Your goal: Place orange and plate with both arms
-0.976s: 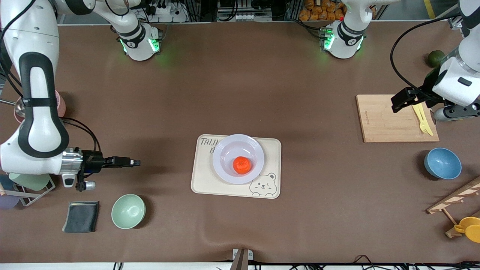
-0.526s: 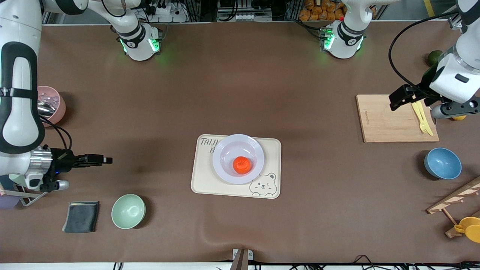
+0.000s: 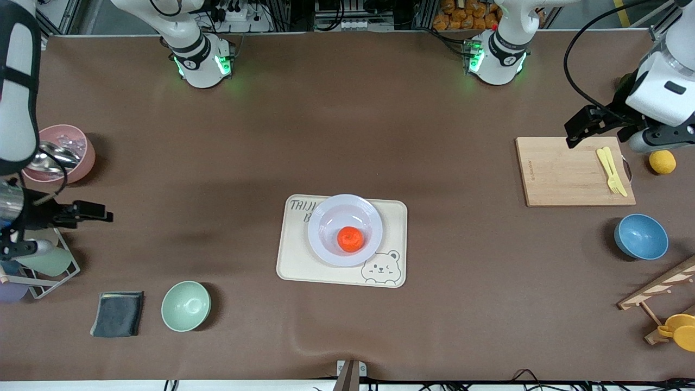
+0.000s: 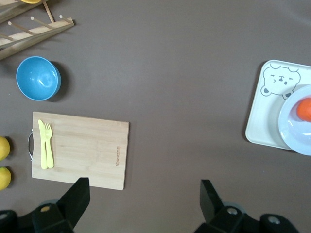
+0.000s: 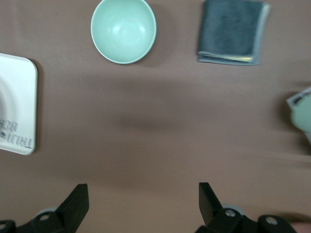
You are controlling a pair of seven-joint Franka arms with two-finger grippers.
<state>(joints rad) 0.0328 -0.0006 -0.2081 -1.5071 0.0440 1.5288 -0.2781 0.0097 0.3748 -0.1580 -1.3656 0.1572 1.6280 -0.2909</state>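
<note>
The orange (image 3: pixel 350 239) lies in the pale plate (image 3: pixel 330 216), which rests on a cream bear-print tray (image 3: pixel 296 263) mid-table. The left wrist view catches the orange (image 4: pixel 304 109), the plate (image 4: pixel 293 132) and the tray (image 4: pixel 265 124) at its edge. My left gripper (image 3: pixel 571 133) hangs open and holds nothing, over the corner of the cutting board; its fingers (image 4: pixel 80 188) stand wide apart around the gripper's midpoint (image 4: pixel 144 188). My right gripper (image 3: pixel 104 213) is open with nothing in it, over bare table at the right arm's end, seen likewise in its wrist view (image 5: pixel 143 191).
A wooden cutting board (image 3: pixel 564 174) carries a yellow fork (image 3: pixel 611 171), with a lemon (image 3: pixel 662 162) beside it. A blue bowl (image 3: pixel 640 236) and a wooden rack (image 3: pixel 657 290) sit nearer the camera. A mint bowl (image 3: pixel 185 306), grey cloth (image 3: pixel 118 314), pink bowl (image 3: pixel 64 155) and wire rack (image 3: pixel 46 269) crowd the right arm's end.
My right gripper has drawn back from the tray toward its own end of the table, its jaws widening. My left gripper has shifted off the board a little, uncovering the lemon.
</note>
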